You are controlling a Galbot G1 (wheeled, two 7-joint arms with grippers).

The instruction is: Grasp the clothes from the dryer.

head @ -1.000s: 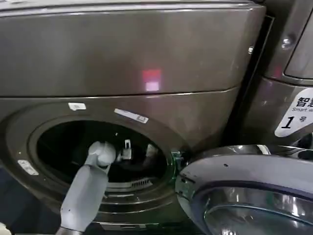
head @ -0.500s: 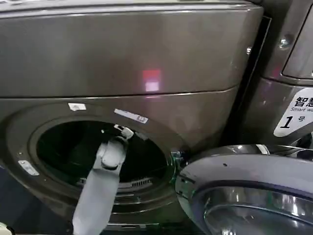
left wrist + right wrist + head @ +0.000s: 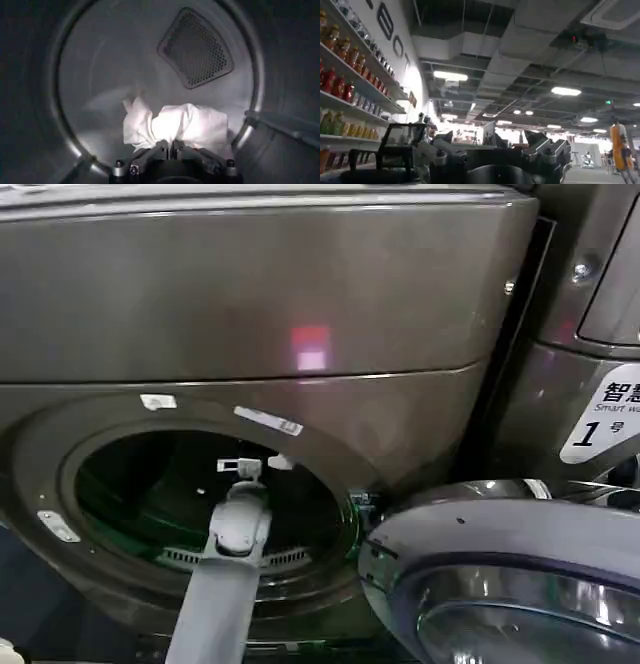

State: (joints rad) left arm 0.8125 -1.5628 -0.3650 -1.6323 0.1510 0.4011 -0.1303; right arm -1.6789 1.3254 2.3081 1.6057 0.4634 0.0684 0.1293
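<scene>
We reach our left gripper (image 3: pixel 170 148) through the open door (image 3: pixel 500 569) deep into the dryer (image 3: pixel 250 304), its fingers clenched on the white cloth (image 3: pixel 185 125) lying in the drum, ready to pull it out.

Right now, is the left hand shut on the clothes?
Shut on the clothes: the left hand has its fingertips together, pinching white fabric inside the dryer.

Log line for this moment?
left end effector: shut on white crumpled cloth | inside bronze-grey dryer's steel drum | right: away
</scene>
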